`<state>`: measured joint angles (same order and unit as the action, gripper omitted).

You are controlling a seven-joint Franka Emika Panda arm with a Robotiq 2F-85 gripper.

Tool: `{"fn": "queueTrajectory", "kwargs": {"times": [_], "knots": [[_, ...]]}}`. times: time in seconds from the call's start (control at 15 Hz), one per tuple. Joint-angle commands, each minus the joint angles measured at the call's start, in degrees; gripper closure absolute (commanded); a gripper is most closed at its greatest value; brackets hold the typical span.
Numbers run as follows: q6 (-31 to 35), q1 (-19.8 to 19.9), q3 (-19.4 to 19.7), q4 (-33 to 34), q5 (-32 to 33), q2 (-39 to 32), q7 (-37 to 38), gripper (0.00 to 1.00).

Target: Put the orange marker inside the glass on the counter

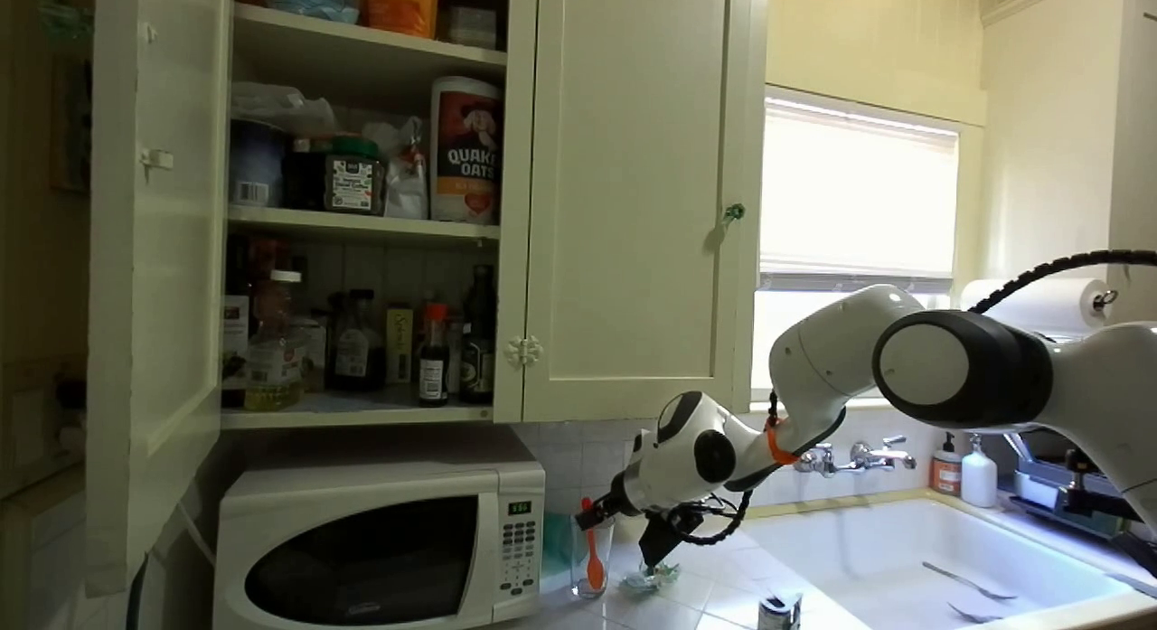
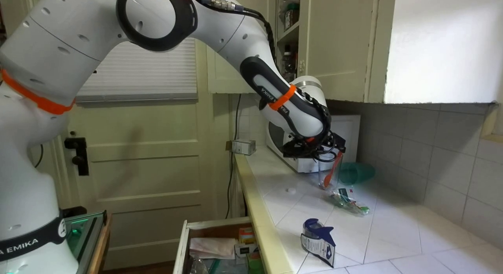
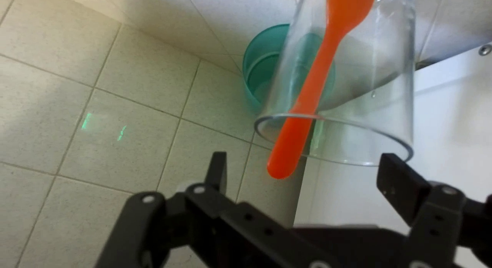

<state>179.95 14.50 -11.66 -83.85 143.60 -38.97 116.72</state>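
Observation:
An orange spoon-like utensil (image 3: 313, 85) stands tilted inside the clear glass (image 3: 388, 79), its wide end down and its handle end past the rim. No marker shows. In an exterior view the utensil (image 1: 594, 571) and the glass (image 1: 578, 571) stand on the counter beside the microwave. The utensil (image 2: 327, 179) and glass (image 2: 336, 177) also show in an exterior view (image 2: 330, 170). My gripper (image 3: 303, 158) is open, its fingers wide apart on either side of the handle end, touching neither side of it. In an exterior view the gripper (image 1: 597, 514) is at the glass's top.
The white microwave (image 1: 362, 558) is close beside the glass. A teal cup (image 2: 357, 172) lies behind it, and a clear plastic package (image 2: 349, 203) lies near. A blue-white package (image 2: 319, 242) stands on the counter. A cabinet door (image 1: 167, 277) hangs open; the sink (image 1: 813, 558) is to the side.

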Motion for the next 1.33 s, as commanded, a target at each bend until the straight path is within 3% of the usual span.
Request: {"fn": "queueTrajectory", "kwargs": {"times": [0.0,0.13,0.27,0.47,0.67,0.8,0.93,1.27], "knots": [[-2.0,5.0,-4.8,-5.1,0.2,4.4,1.0,0.00],[-1.7,9.2,-10.5,-6.2,0.2,5.6,-0.5,0.00],[0.5,11.8,-13.5,-9.3,0.2,7.5,-0.7,0.00],[0.5,14.0,-14.9,-17.4,0.2,12.2,0.5,0.00],[-4.1,17.3,-18.5,-26.5,0.1,16.5,1.7,0.00],[-8.2,21.0,-24.0,-32.6,0.1,19.1,1.6,0.00],[-10.6,23.1,-29.0,-37.7,0.0,21.6,-5.5,0.00],[-18.2,23.0,-40.5,-44.0,0.0,23.0,-14.0,0.00]]}}
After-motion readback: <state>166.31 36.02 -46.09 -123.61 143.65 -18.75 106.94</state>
